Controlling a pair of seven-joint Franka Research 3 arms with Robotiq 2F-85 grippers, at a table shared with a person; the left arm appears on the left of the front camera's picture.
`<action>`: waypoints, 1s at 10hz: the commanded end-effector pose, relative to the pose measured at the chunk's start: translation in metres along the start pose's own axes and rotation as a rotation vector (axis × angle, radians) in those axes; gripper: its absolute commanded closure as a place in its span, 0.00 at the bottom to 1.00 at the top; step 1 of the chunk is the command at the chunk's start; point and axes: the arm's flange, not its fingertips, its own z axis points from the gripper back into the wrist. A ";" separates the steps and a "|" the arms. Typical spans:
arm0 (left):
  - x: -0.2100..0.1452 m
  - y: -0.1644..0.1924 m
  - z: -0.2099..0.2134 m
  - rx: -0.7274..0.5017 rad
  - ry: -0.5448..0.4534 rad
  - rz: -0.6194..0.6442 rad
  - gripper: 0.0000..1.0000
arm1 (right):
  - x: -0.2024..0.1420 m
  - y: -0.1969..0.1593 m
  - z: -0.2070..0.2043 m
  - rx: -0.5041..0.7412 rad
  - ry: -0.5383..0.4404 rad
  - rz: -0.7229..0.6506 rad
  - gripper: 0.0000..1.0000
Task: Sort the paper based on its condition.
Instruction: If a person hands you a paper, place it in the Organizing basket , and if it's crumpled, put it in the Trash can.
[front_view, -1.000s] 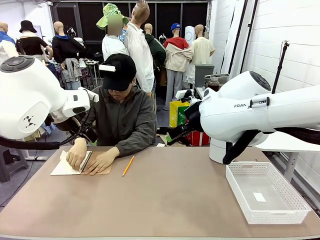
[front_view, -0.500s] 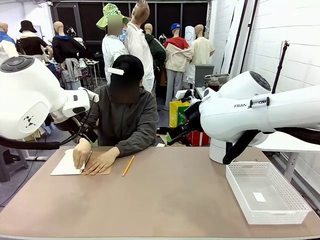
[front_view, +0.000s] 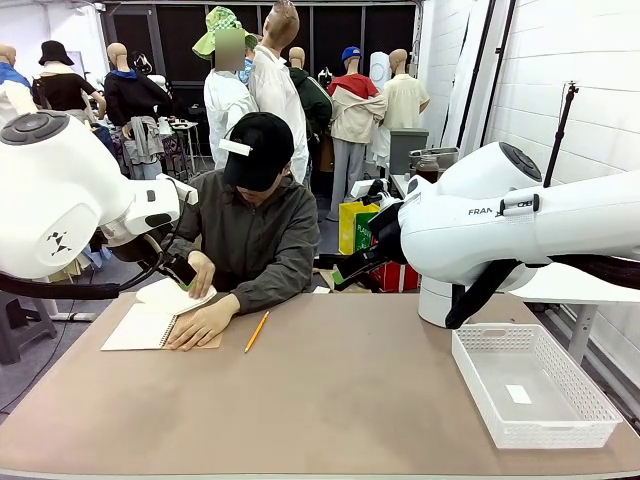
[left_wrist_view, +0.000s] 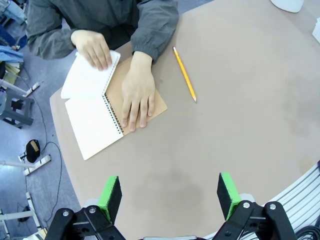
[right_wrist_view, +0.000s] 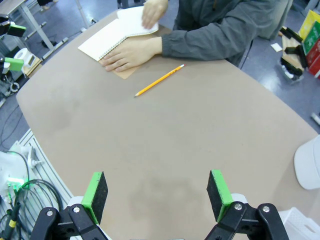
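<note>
My left claw (left_wrist_view: 169, 196) hangs high over the table (front_view: 350, 400) with its green pads wide apart and nothing between them. The right claw (right_wrist_view: 156, 195) is the same, spread and empty above the bare middle of the top. The paper I care about is at the far left corner in front of the person: one white sheet (front_view: 175, 295) curls up from the open spiral notebook (front_view: 140, 328). One of the person's hands (left_wrist_view: 95, 47) rests on that sheet, and the other hand (left_wrist_view: 136, 95) is pressed flat on the tan cover. I can't tell whether the sheet is free of the wire binding. It looks clean, blank and smooth, bowed upward rather than creased. I'd expect it to weigh almost nothing and flop as soon as it's lifted. It should tear or wrinkle easily if I squeeze hard or drag it. Lying flat on the table it would give my pads little to bite. So I'd take it by a raised free edge or corner, ideally while the person holds it up, pinching lightly across the thickness. A yellow pencil (front_view: 256, 331) lies just beside the notebook, and a white basket (front_view: 475, 395) sits well apart on my right.
</note>
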 end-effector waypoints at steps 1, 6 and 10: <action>-0.001 0.002 0.000 -0.004 0.004 -0.010 0.00 | 0.002 -0.001 0.000 0.003 0.012 -0.008 0.00; -0.001 0.002 0.000 -0.004 0.004 -0.010 0.00 | 0.002 -0.001 0.000 0.003 0.012 -0.008 0.00; -0.001 0.002 0.000 -0.004 0.004 -0.010 0.00 | 0.002 -0.001 0.000 0.003 0.012 -0.008 0.00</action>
